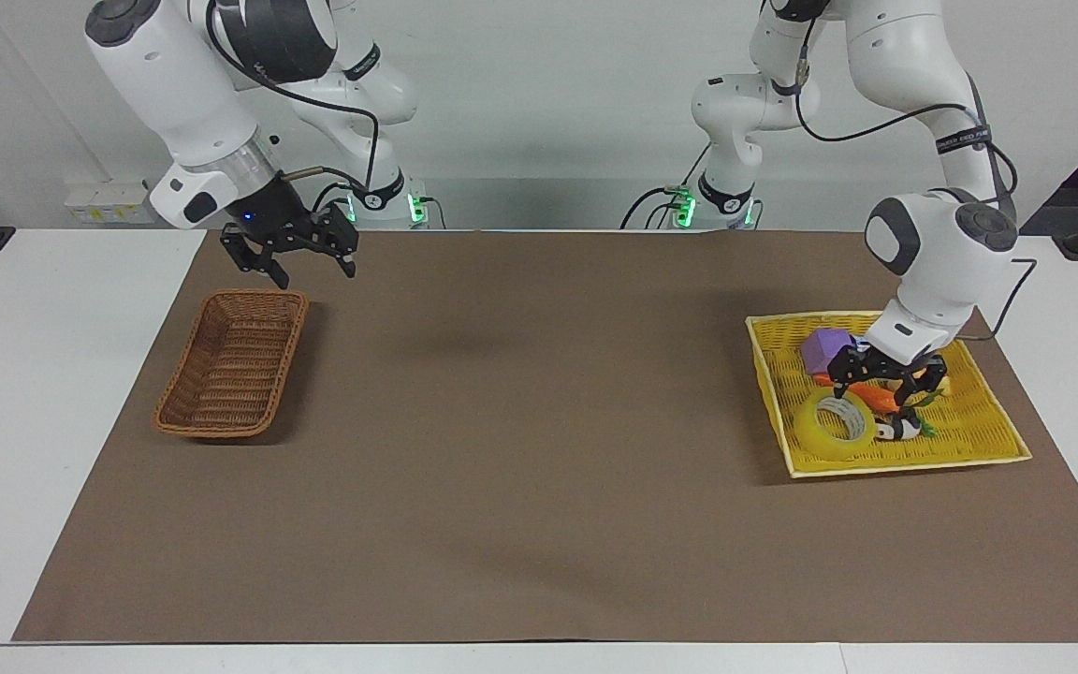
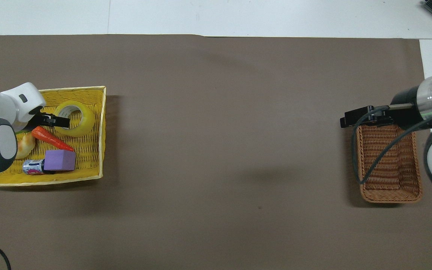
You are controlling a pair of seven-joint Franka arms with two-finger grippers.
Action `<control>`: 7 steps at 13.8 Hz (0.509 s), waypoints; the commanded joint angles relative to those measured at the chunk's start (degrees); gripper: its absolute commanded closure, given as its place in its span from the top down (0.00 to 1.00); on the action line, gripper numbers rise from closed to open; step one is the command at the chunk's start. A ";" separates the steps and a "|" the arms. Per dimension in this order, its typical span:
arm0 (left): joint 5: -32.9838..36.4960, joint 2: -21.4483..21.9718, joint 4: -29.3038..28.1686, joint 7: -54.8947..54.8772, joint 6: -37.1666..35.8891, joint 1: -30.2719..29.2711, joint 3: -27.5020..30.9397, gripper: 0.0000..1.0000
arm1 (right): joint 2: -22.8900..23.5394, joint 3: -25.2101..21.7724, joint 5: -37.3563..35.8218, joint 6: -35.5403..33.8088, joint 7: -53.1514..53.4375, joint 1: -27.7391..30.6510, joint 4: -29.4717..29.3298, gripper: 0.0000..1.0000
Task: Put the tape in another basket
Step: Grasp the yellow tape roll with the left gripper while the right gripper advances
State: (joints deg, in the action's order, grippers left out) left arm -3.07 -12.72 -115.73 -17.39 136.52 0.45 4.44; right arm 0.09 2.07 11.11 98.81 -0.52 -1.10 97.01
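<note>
Above tape (image 1: 832,426), left hand (image 1: 879,386) open.

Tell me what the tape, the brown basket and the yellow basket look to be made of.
Tape: glossy, translucent yellow plastic film wound on a pale core, probably card; light shines through the roll.
Brown basket: woven wicker or rattan, matte; ribbed weave and a braided rim show.
Yellow basket: a similar weave in bright, even yellow with a paler rim; dyed straw or plastic strand, I cannot tell which.
</note>
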 commanded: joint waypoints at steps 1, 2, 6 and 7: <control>-3.86 -2.39 1.21 -2.11 2.44 -1.42 -0.49 0.88 | -0.70 0.13 3.90 5.06 0.43 -0.30 4.84 1.00; -4.05 -2.40 1.12 -3.34 2.35 -1.51 -0.49 0.76 | -1.23 0.13 5.14 7.69 0.26 -0.48 7.64 1.00; -4.14 -2.05 0.68 -3.44 0.43 -1.51 -0.49 0.04 | -0.36 0.13 11.46 15.43 -1.76 -2.41 11.53 1.00; -4.14 -2.05 1.12 -3.44 -0.54 -1.51 -0.49 0.00 | 0.43 0.13 13.74 16.76 -2.46 -3.11 11.89 1.00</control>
State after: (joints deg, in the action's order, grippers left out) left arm -6.11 -14.81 -115.50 -19.32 138.22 -0.33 4.40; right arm 0.43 2.16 20.83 112.61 -0.90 -3.57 106.97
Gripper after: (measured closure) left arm 0.722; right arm 0.000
